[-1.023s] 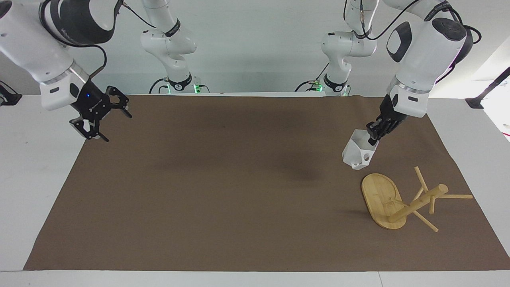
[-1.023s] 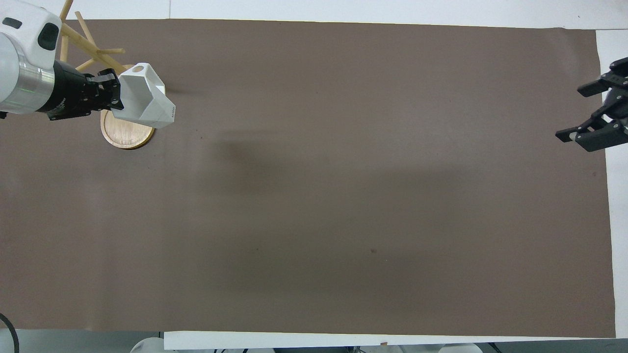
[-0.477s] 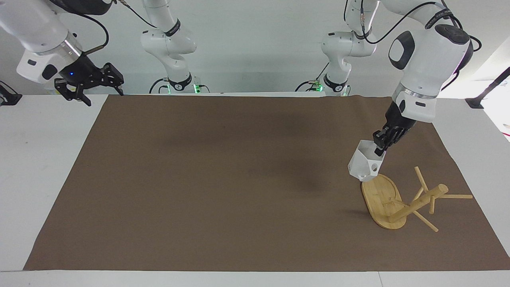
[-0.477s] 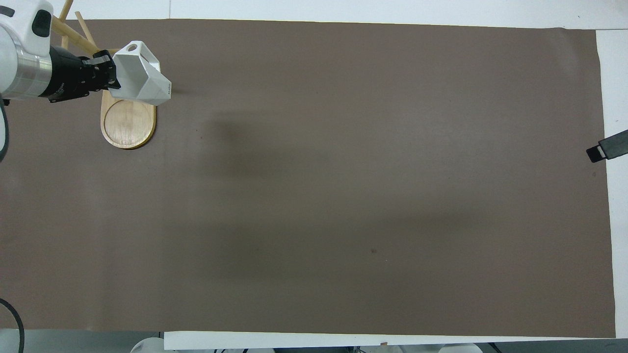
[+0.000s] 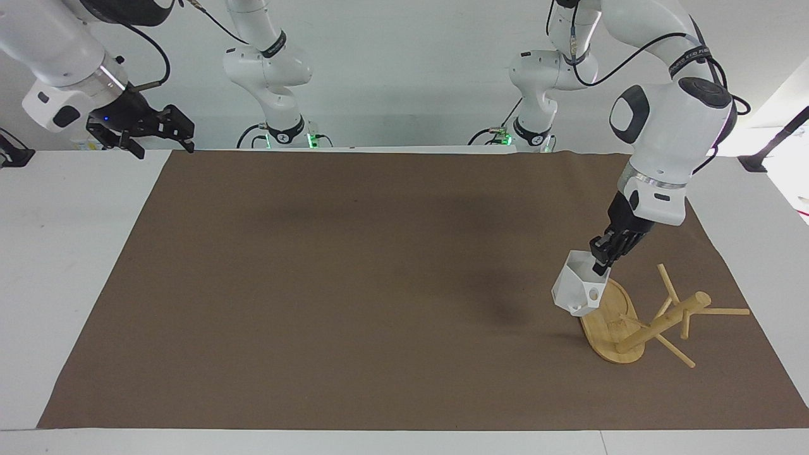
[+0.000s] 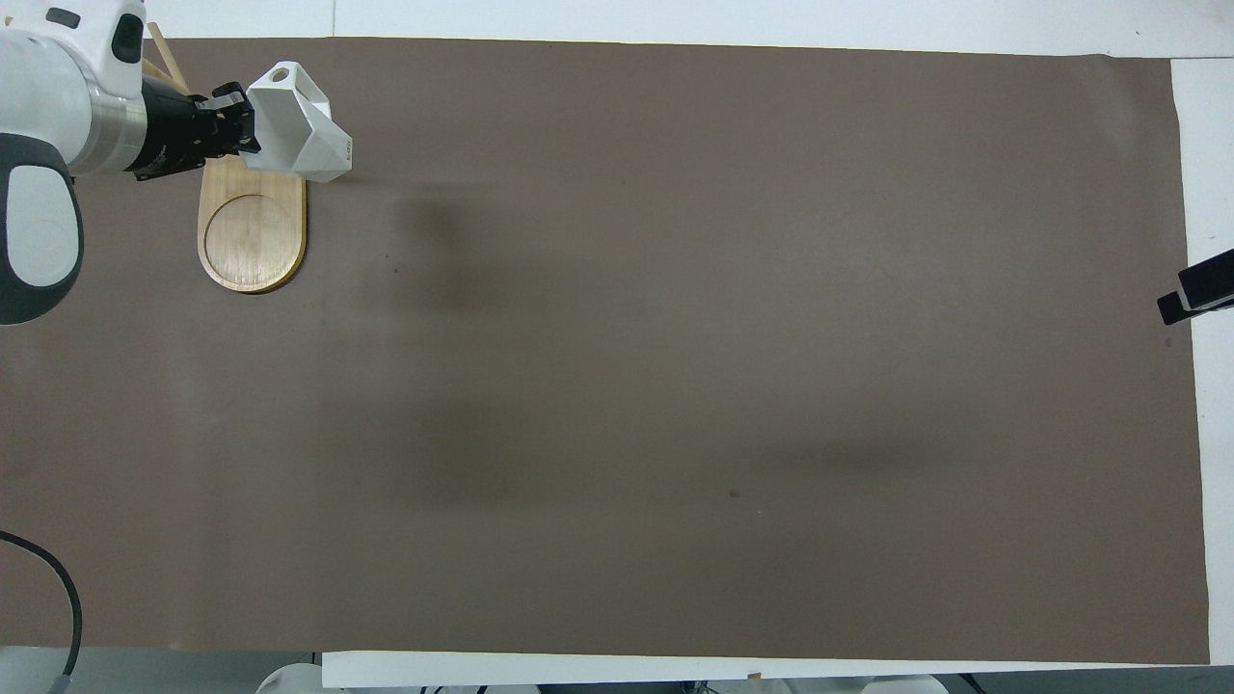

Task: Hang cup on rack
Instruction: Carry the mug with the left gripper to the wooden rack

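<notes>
Hovering at the right arm's end of the table, the right gripper [image 5: 161, 136] is hanging in the air over the white tabletop [image 5: 63, 253] just off the side of the brown mat [image 5: 354, 284], well apart from the bamboo mug rack [image 5: 616, 322], and its fingers are standing spread wide with nothing between them. That arm is waiting.

Toward the left arm's end, the rack is standing on its oval base on the mat, its round post leaning in the facing view with thin pegs sticking out from it. The left gripper [image 5: 600, 262] is reaching down over the rack's base, its fingertips pinched tight on the rim of the white faceted cup [image 5: 576, 292]. The cup is hanging tilted in the air, its mouth turned up and sideways, its tapered bottom pointing down at the end of the base that lies nearer the robots. It is hanging clear above the base; it is not touching the wood. It is not on any peg yet.
</notes>
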